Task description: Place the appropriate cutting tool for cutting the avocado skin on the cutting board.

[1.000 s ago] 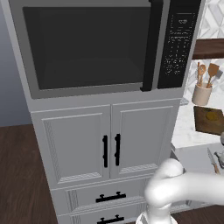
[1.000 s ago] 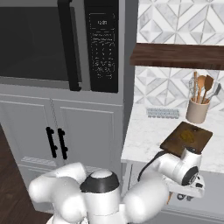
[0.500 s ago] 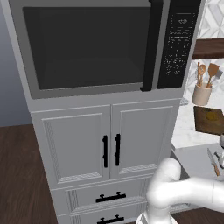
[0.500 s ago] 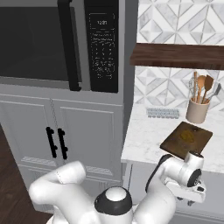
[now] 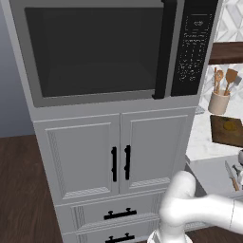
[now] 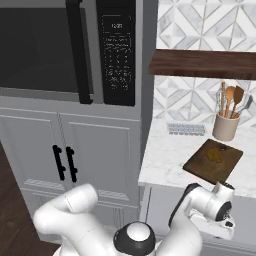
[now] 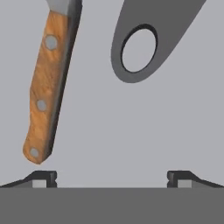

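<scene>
My gripper [image 7: 112, 177] has its jaws spread wide and nothing between them; in the hand view the two dark fingertips [image 7: 43, 178] sit far apart at the bottom edge. Just above the left tip, toward 11 o'clock, lies a knife [image 7: 46, 83] with a riveted wooden handle, its butt end close to that tip but not touching it, the steel blade running off the top of the view. At about 1 o'clock from the gripper is the grey handle end of another utensil [image 7: 148, 35], with a round hanging hole in it. Both lie flat on a pale grey surface.

In the left base view I see the knife [image 5: 231, 174] at the right edge, inside an open drawer [image 5: 211, 175] below the counter. On the marble counter [image 6: 165, 155] above, the dark cutting board [image 6: 213, 160] lies flat with the small avocado [image 6: 216, 155] resting on it near its centre. At 12 o'clock from the board stands a beige crock of wooden utensils [image 6: 226, 121], against the patterned tile wall, under a dark wooden shelf [image 6: 205, 64]. To the left stands the cabinet with a built-in microwave [image 6: 70, 50].
</scene>
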